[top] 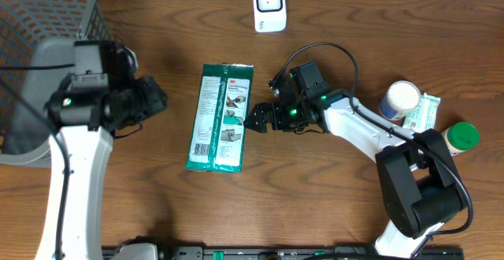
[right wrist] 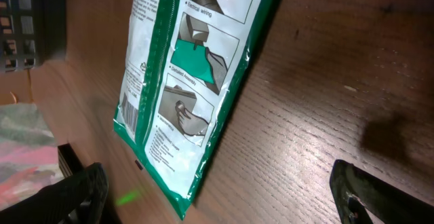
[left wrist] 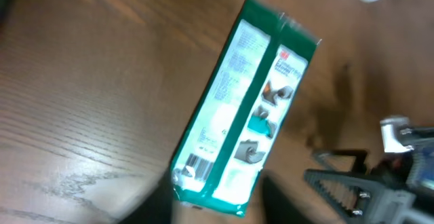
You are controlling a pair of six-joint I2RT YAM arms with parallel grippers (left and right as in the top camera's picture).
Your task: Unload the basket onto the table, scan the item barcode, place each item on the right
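A green and white packet (top: 222,117) lies flat on the wooden table, lengthwise front to back. Its barcode (left wrist: 199,163) faces up near one end. My left gripper (top: 157,101) hovers to the packet's left, clear of it. In the left wrist view its blurred dark fingers (left wrist: 152,207) stand only slightly apart, with the packet's barcode end beyond the gap and nothing held. My right gripper (top: 253,120) is wide open, its tips just off the packet's right edge. In the right wrist view the packet (right wrist: 193,68) lies ahead of the open jaws. The white scanner (top: 268,5) stands at the table's back edge.
A grey wire basket (top: 31,24) fills the back left corner. At the right stand a white-lidded jar (top: 402,97), a green-capped bottle (top: 462,135) and a small green and white packet (top: 426,112) between them.
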